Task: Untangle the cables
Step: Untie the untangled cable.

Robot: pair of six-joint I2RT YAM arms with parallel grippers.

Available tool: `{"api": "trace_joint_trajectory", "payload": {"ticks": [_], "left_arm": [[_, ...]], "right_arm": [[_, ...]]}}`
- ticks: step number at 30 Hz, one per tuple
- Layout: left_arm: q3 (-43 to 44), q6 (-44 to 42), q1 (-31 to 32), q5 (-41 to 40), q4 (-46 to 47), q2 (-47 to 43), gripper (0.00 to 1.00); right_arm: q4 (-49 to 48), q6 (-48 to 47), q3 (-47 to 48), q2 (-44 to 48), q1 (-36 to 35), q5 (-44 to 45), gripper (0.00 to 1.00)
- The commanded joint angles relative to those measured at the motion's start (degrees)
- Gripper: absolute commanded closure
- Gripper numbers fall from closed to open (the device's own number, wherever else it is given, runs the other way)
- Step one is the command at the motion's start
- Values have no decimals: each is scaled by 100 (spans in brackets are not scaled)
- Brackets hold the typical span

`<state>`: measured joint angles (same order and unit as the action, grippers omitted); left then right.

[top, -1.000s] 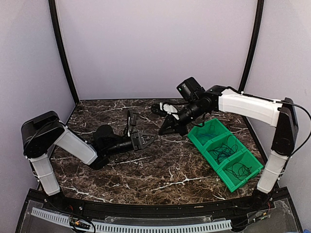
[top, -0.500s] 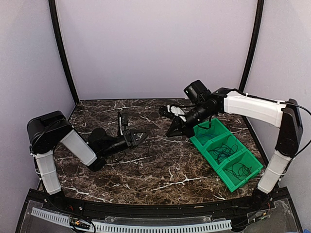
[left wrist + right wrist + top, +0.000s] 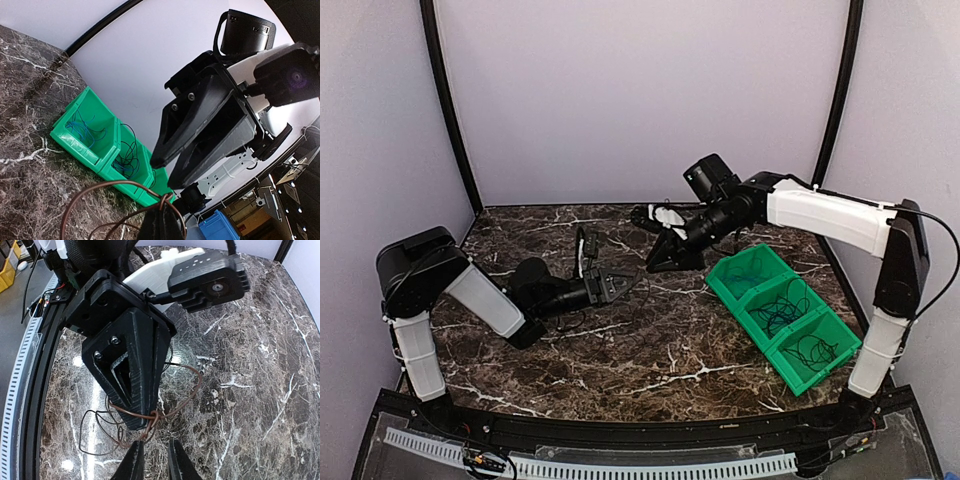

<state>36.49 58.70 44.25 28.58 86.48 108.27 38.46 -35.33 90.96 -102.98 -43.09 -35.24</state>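
Note:
A thin brown cable (image 3: 186, 393) with a knot (image 3: 153, 416) loops over the marble table, tangled with a thin black cable (image 3: 85, 437). My left gripper (image 3: 623, 282) is shut on the brown cable at the knot (image 3: 168, 199); its closed fingers (image 3: 131, 375) show in the right wrist view. My right gripper (image 3: 154, 465) is open, just short of the knot and facing the left gripper, and shows in the top view (image 3: 660, 262). One brown strand reaches its left finger (image 3: 133, 462). Blue and black cables lie in a green bin (image 3: 782, 312).
The green three-compartment bin (image 3: 79, 146) stands at the right side of the table, holding blue cable in the far compartment (image 3: 752, 270) and black coils in the other two. The two grippers face each other tip to tip at the table's middle. Lilac walls enclose the table.
Half a second ago the two grippers were further apart; now the left has moved right and the right has moved left, so their tips are close together again.

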Motion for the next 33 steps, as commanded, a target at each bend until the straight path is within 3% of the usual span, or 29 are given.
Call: {"api": "trace_joint_trajectory", "payload": {"ticks": [1, 25, 33], "left_arm": [[77, -100, 16, 148, 76, -157, 100], [25, 40, 25, 180, 266, -61, 100], [113, 166, 30, 275, 387, 7, 100]], "right_arm": [[26, -76, -11, -29, -169, 218, 80], [-78, -18, -166, 171, -167, 539, 79], [-224, -23, -290, 129, -235, 665, 75]]}}
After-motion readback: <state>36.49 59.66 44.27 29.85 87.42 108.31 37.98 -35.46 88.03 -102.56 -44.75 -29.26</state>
